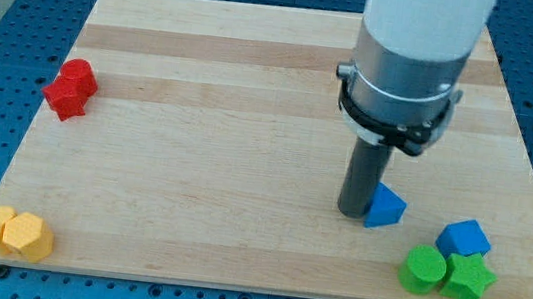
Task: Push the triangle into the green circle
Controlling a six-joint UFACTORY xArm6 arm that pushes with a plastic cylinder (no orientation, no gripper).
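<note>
Blue triangle (386, 207), blue cube (464, 237), green circle (423, 269), green star (469, 278), red blocks (71, 89), yellow blocks (14, 233).

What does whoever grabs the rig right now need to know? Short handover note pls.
Tip: my tip is down on the board, touching the left side of the blue triangle.
Job's things: the blue triangle sits right of centre, near the view's bottom. The green circle lies below and to the right of it, with a gap between them.
Nearby: a green star touches the circle's right side, and a blue cube sits just above them.
Done: tip is behind the triangle.
Left: push the triangle down and right until it meets the green circle, probably without hitting the blue cube.
</note>
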